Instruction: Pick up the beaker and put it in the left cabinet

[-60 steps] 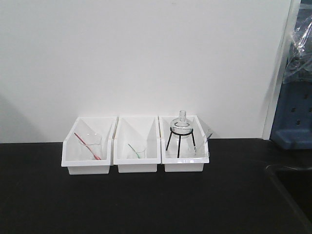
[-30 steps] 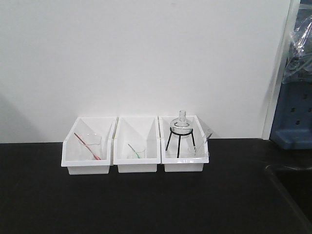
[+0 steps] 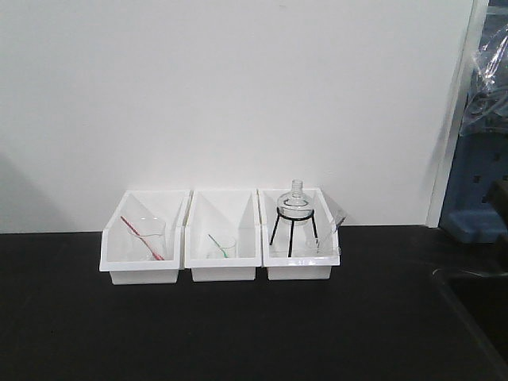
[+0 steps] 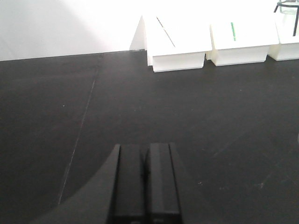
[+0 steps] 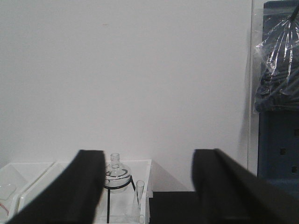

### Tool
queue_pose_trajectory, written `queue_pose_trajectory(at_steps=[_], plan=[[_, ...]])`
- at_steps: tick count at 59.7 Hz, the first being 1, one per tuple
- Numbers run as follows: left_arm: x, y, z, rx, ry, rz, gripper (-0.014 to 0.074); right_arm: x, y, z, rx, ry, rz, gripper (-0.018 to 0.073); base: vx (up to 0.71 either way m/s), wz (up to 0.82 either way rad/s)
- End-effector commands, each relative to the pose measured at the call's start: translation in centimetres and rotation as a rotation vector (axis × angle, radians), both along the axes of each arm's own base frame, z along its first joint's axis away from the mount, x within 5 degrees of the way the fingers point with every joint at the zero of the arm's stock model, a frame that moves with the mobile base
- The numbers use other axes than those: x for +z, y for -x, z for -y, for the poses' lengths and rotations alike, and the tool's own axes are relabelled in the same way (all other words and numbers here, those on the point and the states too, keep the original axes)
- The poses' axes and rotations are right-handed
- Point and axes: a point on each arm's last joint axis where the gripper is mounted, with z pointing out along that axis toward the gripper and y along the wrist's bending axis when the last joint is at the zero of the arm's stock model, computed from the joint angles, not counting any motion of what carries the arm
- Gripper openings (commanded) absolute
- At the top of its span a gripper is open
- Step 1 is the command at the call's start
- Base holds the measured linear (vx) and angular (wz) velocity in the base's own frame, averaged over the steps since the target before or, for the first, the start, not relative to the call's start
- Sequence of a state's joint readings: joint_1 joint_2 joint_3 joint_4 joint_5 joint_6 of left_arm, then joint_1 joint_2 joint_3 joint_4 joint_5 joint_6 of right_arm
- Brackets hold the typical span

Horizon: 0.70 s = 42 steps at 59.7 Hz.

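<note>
Three clear glass beakers show in the front view, one per white bin. One beaker (image 3: 148,237) holds a red rod, a smaller one (image 3: 224,247) holds a green rod, and a third beaker (image 3: 321,244) stands beside the flask on the black tripod (image 3: 295,210). In the right wrist view my right gripper (image 5: 148,155) is open, raised and aimed at that flask (image 5: 115,173), with a glass tube (image 5: 139,192) just right of it. My left gripper (image 4: 145,147) is shut and empty, low over the black table (image 4: 196,107). The left cabinet is out of view.
The three white bins (image 3: 143,266) (image 3: 224,266) (image 3: 300,266) stand in a row against the white wall. A blue unit with a plastic bag (image 3: 486,87) stands at the far right. A recess (image 3: 476,305) drops into the table's right side.
The bins and glassware have not moved. A dark patch has appeared at the right edge of the front view.
</note>
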<state>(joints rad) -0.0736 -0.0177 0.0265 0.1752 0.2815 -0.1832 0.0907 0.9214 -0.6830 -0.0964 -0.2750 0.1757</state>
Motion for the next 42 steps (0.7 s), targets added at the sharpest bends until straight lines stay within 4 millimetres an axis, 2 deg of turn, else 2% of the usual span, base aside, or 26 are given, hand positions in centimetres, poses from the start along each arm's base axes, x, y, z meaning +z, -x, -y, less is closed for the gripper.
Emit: queue_pose_trajectory(at_steps=[1,3,15,22,28,33,42], plan=[[1.2,0.0,0.1,-0.014,0.011,0.104,0.0004,2.4,0.4,0.0,0.009,-0.014,0.153,0.0697,0.00,0.00],[1.2,0.0,0.1,-0.014,0.011,0.104,0.0004,2.5,0.4,0.0,0.009,-0.013,0.162,0.0732,0.00,0.00],[1.2,0.0,0.1,-0.014,0.011,0.104,0.0004,2.8,0.4,-0.2,0.052,-0.141,0.193,0.0718,0.00,0.00],[1.2,0.0,0.1,-0.014,0.011,0.104,0.0004,1.9,-0.9,-1.8,0.161,-0.010,0.194,0.0684,0.00,0.00],[1.2,0.0,0.1,-0.014,0.011,0.104,0.0004,-0.2,-2.2,-4.9,0.385,0.198,0.182,0.0650,0.00,0.00],[1.2,0.0,0.1,-0.014,0.011,0.104,0.0004,-2.2,-2.9,-7.1,0.561,0.241,0.119,0.0627,0.00,0.00],[1.2,0.0,0.1,-0.014,0.011,0.104,0.0004,-6.3,-3.8,-9.9,0.834,0.262,-0.049,0.0595,0.00,0.00]])
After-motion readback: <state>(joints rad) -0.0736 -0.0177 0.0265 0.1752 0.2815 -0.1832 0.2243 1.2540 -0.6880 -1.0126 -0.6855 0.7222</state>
